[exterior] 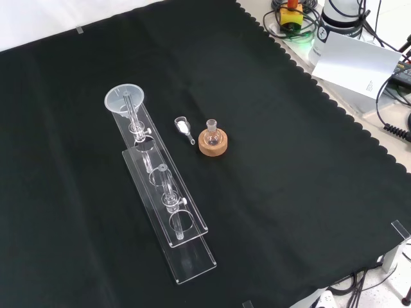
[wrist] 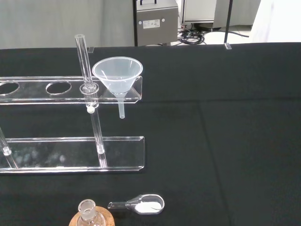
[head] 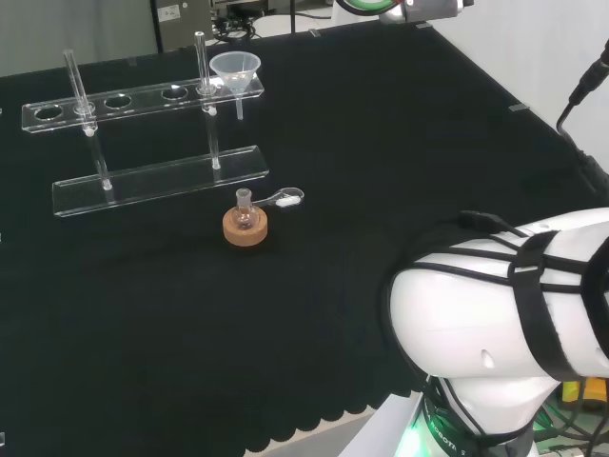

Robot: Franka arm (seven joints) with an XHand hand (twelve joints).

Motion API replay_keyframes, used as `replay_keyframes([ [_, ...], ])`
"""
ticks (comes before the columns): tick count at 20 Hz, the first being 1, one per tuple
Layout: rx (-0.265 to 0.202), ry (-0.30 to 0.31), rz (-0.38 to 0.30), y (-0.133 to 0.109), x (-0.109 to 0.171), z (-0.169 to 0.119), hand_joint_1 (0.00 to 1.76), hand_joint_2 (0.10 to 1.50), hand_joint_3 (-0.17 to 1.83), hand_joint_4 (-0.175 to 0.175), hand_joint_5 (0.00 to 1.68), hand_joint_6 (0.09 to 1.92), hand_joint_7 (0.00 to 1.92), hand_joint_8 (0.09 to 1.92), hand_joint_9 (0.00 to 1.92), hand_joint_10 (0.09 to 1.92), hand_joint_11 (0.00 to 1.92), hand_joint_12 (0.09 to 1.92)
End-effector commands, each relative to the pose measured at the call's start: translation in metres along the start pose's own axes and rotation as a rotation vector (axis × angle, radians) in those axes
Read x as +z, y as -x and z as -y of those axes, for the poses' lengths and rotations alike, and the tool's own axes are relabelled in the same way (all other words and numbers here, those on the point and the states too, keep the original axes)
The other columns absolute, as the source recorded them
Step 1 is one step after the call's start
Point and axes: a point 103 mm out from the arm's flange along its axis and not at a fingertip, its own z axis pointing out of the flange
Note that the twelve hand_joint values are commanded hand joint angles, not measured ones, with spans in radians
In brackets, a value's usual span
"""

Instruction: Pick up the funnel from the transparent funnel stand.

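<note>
Plainly, the funnel [head: 236, 72] is clear, cone-shaped with a short narrow stem; it sits in the end hole of the transparent funnel stand [head: 143, 101], at eleven o'clock in the head view; whether the hand is open I cannot tell.

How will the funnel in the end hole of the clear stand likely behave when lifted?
The funnel looks thin, translucent plastic: probably light and fairly stiff. Its smooth cone may slip. It sits unclamped in the stand, so should lift straight up.
</note>
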Motion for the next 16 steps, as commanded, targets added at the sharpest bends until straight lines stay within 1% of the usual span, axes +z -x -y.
replay_keyframes([
  [1,0.003,0.009,0.009,0.000,0.001,0.000,0.14,1.10,0.47,-0.005,0.13,0.21,0.06,0.25,0.15,0.59,0.03,1.32],
  [2,0.005,0.011,0.012,0.000,0.000,0.000,0.07,1.16,0.44,0.001,0.11,0.13,0.03,0.17,0.09,0.58,0.01,1.31],
  [3,0.005,0.009,0.008,0.001,0.000,0.001,0.03,1.19,0.43,0.005,0.09,0.09,0.02,0.14,0.06,0.58,0.01,1.30],
  [4,0.004,0.012,0.023,-0.003,0.000,0.002,0.01,1.20,0.42,0.006,0.09,0.09,0.01,0.12,0.05,0.58,0.00,1.30],
  [6,0.011,0.011,0.025,-0.004,0.000,0.001,0.00,1.21,0.41,0.007,0.09,0.09,0.01,0.11,0.04,0.58,0.00,1.30],
  [12,0.046,-0.004,0.013,0.004,0.008,-0.003,0.00,1.22,0.41,0.006,0.09,0.09,0.01,0.11,0.04,0.59,0.00,1.30],
  [16,0.073,-0.019,0.009,0.012,0.013,-0.012,0.00,1.22,0.40,0.005,0.09,0.09,0.01,0.11,0.04,0.59,0.00,1.30],
])
